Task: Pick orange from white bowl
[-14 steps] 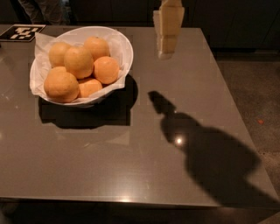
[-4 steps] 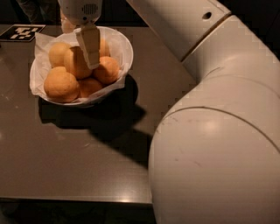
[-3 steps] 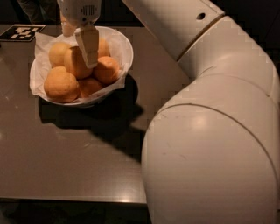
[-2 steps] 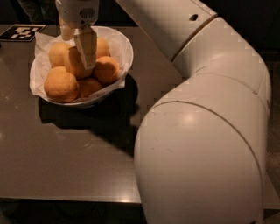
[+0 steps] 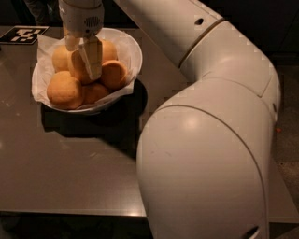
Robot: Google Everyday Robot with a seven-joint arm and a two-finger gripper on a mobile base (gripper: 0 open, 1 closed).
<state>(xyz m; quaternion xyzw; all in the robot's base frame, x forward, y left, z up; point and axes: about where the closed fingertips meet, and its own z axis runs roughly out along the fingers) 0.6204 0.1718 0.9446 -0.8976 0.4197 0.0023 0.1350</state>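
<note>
Jaws over white bowl point(image 5: 133, 50), glossy grey table point(image 5: 70, 163), dark room point(image 5: 254, 13)

arm point(image 5: 219, 140): bent, stretched leftward | tool point(image 5: 81, 61): upper left, pointing down

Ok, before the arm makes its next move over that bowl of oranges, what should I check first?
1. Gripper over the white bowl: ok, it is low among the fruit.
2. Gripper lined up with the orange at the middle of the pile: ok.
3. Firm hold on that orange: cannot tell.
4. Front-left orange inside the bowl: ok.
5. Bowl resting fully on the table, back from the near edge: ok.
6. Paper lining free of the gripper: cannot tell.
</note>
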